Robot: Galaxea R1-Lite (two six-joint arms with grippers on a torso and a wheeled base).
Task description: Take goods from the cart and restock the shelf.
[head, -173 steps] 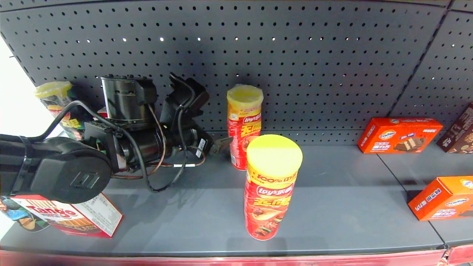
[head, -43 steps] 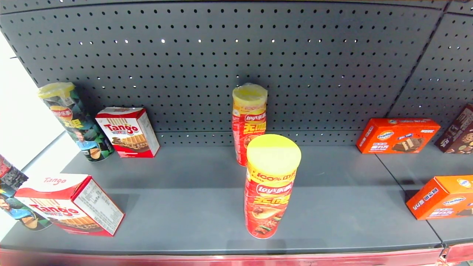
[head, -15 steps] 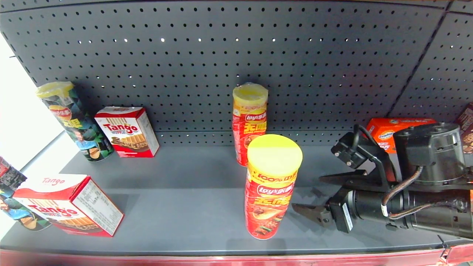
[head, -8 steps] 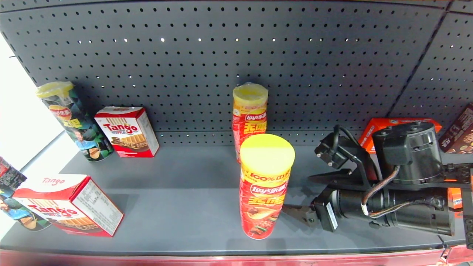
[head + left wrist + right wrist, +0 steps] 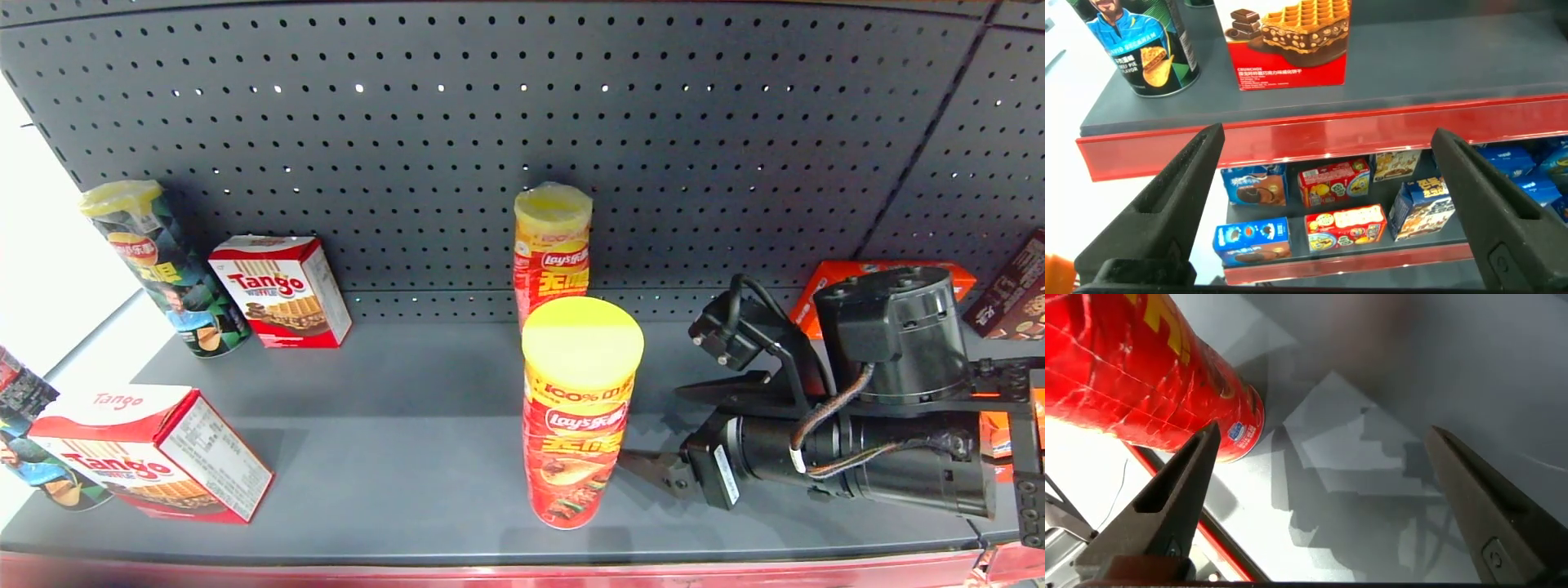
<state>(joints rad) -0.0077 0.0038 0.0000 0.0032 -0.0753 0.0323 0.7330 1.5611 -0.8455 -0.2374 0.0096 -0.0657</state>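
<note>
left gripper [image 5: 1327,139], right gripper [image 5: 651,425] — jaws apart

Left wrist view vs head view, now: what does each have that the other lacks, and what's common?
Left wrist view adds: the open left gripper, and snack boxes one level down. Head view adds: the front red chip can, the rear red chip can, the open right gripper beside the front one, and the pegboard. Common: the shelf's red edge, the front wafer box and the dark can next to it.

shelf [image 5: 392,441] | upright chip cans [image 5: 580,425] | wafer boxes [image 5: 282,290] | orange boxes [image 5: 807,314], probably two
</note>
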